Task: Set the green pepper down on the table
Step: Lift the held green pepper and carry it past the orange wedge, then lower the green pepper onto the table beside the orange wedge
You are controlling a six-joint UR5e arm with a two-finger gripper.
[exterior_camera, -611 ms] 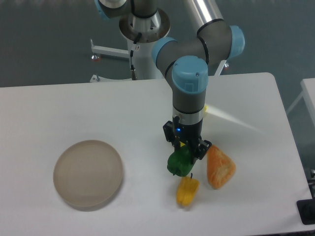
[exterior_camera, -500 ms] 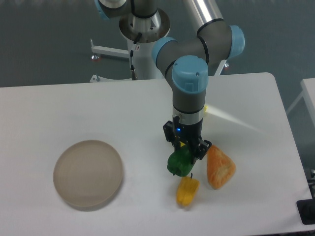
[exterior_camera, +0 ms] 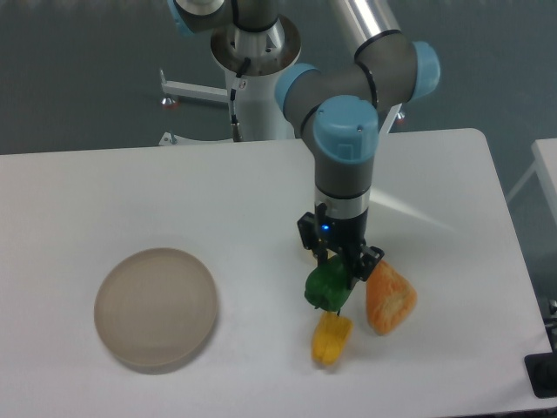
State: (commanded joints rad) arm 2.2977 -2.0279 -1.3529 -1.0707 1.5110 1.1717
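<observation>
The pepper [exterior_camera: 329, 285] is clamped in the gripper [exterior_camera: 341, 269]; the jaws close on its top, one finger on each side. It sits over the table [exterior_camera: 130, 192], just above the yellow pepper [exterior_camera: 332, 338] and just left of the orange wedge [exterior_camera: 390, 297]. We can't tell from this view whether its underside touches the table yet.

Our read on progress: the grasp is done and the carry is mostly still ahead. What's left is to finish the carry, lower it to contact, open the jaws and back the arm away. No release so far, so we count the task as not complete. The spot below it is tight: yellow pepper and wedge are both near, so it may roll against them if let go here.

Against the frames half a second back: arm and gripper have shifted a bit to the right, and the pepper went with them, now closer to the wedge. Grip unchanged. Yellow pepper, wedge and the plate [exterior_camera: 156, 306] at far left are all where they were.
</observation>
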